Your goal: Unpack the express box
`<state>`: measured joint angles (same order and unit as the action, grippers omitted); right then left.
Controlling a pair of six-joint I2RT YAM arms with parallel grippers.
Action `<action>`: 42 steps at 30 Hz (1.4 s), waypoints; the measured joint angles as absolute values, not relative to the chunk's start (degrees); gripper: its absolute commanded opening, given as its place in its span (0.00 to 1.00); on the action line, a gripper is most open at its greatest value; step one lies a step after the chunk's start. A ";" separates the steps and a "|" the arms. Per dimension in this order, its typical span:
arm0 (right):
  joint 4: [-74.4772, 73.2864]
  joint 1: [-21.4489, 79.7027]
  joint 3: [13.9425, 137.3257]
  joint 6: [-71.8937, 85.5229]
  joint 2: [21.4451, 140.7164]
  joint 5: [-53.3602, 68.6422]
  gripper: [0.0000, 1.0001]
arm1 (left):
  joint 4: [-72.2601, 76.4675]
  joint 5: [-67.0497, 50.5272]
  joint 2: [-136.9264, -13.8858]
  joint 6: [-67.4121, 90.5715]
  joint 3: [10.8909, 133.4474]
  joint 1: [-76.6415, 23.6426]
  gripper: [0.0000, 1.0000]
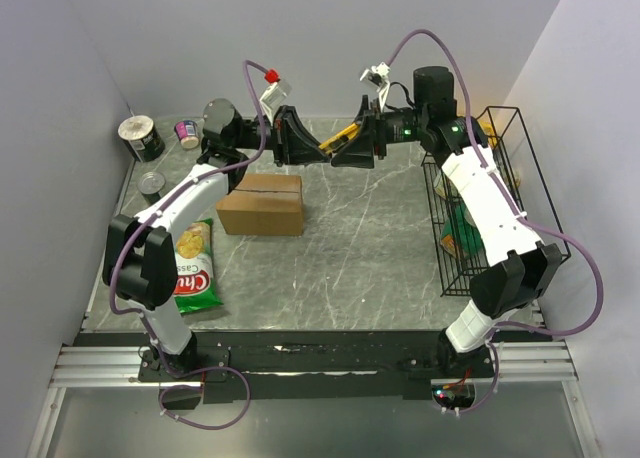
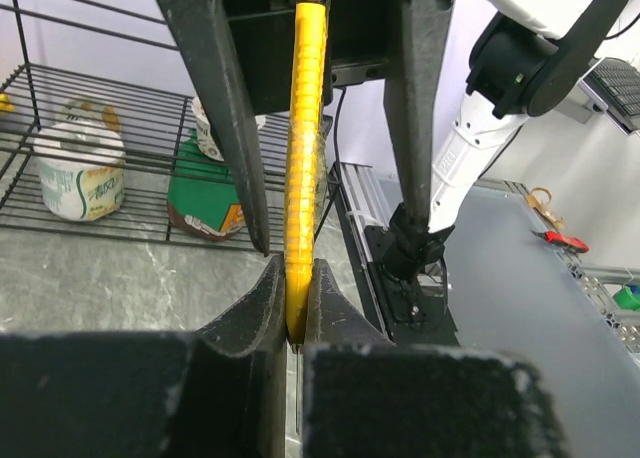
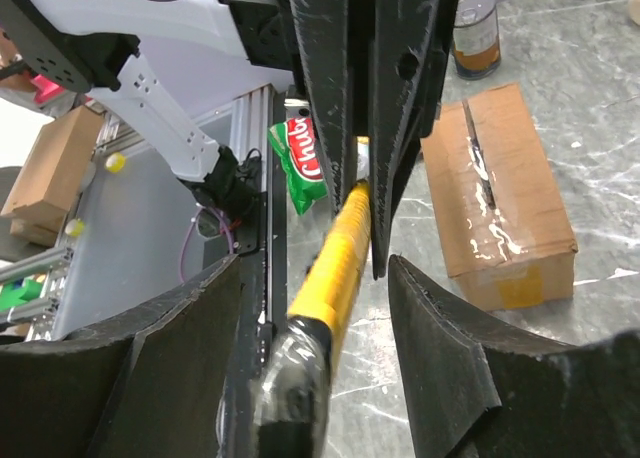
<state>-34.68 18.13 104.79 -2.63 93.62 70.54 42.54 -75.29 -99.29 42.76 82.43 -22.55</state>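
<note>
The express box (image 1: 262, 203) lies taped shut on the marble table, left of centre; its glossy seam shows in the right wrist view (image 3: 500, 193). Both grippers meet in the air above the table's back edge. My left gripper (image 1: 300, 140) is shut on the tip of a yellow-handled tool (image 1: 343, 133), pinched between its fingertips (image 2: 268, 293) in the left wrist view, where the tool (image 2: 305, 128) runs straight away. My right gripper (image 1: 356, 144) is open, its fingers (image 3: 445, 358) standing wide on both sides of the tool's handle (image 3: 335, 268) without touching it.
A black wire basket (image 1: 500, 193) with jars and bottles stands at the right edge. A green chips bag (image 1: 195, 268) lies near the left front. Cans (image 1: 140, 138) stand at the back left, one (image 1: 152, 185) beside the box.
</note>
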 measured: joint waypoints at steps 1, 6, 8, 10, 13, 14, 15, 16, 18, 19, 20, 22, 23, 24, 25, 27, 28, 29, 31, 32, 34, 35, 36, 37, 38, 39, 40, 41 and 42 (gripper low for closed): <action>-34.61 18.13 104.79 -2.46 93.65 70.52 0.66 | 42.78 -75.09 -99.29 42.96 82.61 -22.55 0.01; -33.12 18.13 104.79 -1.34 93.65 70.54 0.61 | 43.62 -74.61 -99.29 43.81 83.02 -22.63 0.01; -32.62 18.13 104.79 -0.99 93.65 70.54 0.59 | 43.59 -74.56 -99.48 43.88 83.55 -22.63 0.01; -32.16 18.13 104.84 -0.95 93.65 70.43 0.57 | 43.72 -74.65 -99.96 44.16 84.27 -22.63 0.01; -31.59 18.11 104.92 -0.93 93.67 69.58 0.52 | 43.90 -74.63 -100.42 44.49 84.73 -22.63 0.01; -31.33 18.11 104.92 -0.73 93.67 69.43 0.51 | 43.92 -74.63 -100.47 44.49 84.82 -22.63 0.01; -31.00 18.11 104.92 -0.45 93.69 69.32 0.50 | 43.94 -74.63 -100.49 44.49 84.97 -22.63 0.01; -30.68 18.11 104.92 -0.21 93.69 69.23 0.50 | 43.99 -74.65 -100.51 44.53 85.12 -22.63 0.01; -29.76 18.11 104.92 0.67 93.69 69.06 0.49 | 44.18 -74.65 -100.62 44.66 85.34 -22.63 0.01; -29.28 18.11 104.92 1.17 93.71 68.97 0.49 | 44.29 -74.65 -100.68 44.69 85.38 -22.63 0.01; -28.93 18.11 104.92 1.58 93.71 68.93 0.49 | 44.36 -74.63 -100.75 44.69 85.45 -22.63 0.01; -27.97 18.11 104.92 2.59 93.84 68.88 0.49 | 44.38 -74.59 -100.79 44.66 85.45 -22.63 0.01; -27.33 18.11 104.92 3.29 93.91 68.93 0.47 | 44.36 -74.59 -100.82 44.66 85.45 -22.63 0.01; -26.87 18.11 104.92 3.70 93.93 69.04 0.46 | 44.38 -74.56 -100.86 44.64 85.45 -22.63 0.01; -26.28 18.11 104.99 4.32 93.97 69.34 0.45 | 44.36 -74.54 -100.90 44.62 85.45 -22.63 0.01; -25.63 18.13 105.06 5.10 94.00 69.49 0.44 | 44.42 -74.56 -101.12 44.53 85.54 -22.65 0.01; -25.41 18.11 105.06 5.52 94.04 69.54 0.44 | 44.42 -74.52 -101.14 44.49 85.54 -22.65 0.01; -25.10 18.11 105.06 5.91 94.15 69.58 0.43 | 44.45 -74.54 -101.14 44.45 85.54 -22.68 0.01; -24.64 18.11 105.06 6.42 94.28 69.56 0.40 | 44.56 -74.54 -101.14 44.45 85.54 -22.65 0.01; -24.45 18.11 105.06 6.57 94.35 69.60 0.38 | 44.58 -74.52 -101.14 44.45 85.56 -22.65 0.01; -24.03 18.09 105.06 6.63 94.54 69.58 0.35 | 44.56 -74.61 -101.14 44.42 85.67 -22.65 0.01; -23.75 18.02 105.10 6.72 94.65 69.65 0.34 | 44.53 -74.63 -101.16 44.42 85.76 -22.65 0.01; -23.42 18.00 105.10 6.76 94.70 69.67 0.34 | 44.49 -74.63 -101.23 44.42 85.89 -22.63 0.01; -23.07 17.93 105.10 6.85 94.74 69.56 0.34 | 44.38 -74.56 -101.34 44.47 86.02 -22.61 0.01; -22.87 17.89 105.10 6.98 94.78 69.49 0.34 | 44.34 -74.54 -101.43 44.45 86.13 -22.61 0.01; -22.68 17.85 105.12 7.07 94.87 69.45 0.35 | 44.34 -74.46 -101.54 44.45 86.19 -22.61 0.01; -22.52 17.82 105.16 7.20 94.96 69.43 0.36 | 44.31 -74.32 -101.60 44.45 86.21 -22.59 0.01; -22.41 17.80 105.34 7.31 95.11 69.45 0.36 | 44.31 -74.26 -101.67 44.45 86.26 -22.57 0.01; -22.26 17.76 105.54 7.55 95.35 69.45 0.37 | 44.34 -74.11 -101.80 44.45 86.39 -22.52 0.01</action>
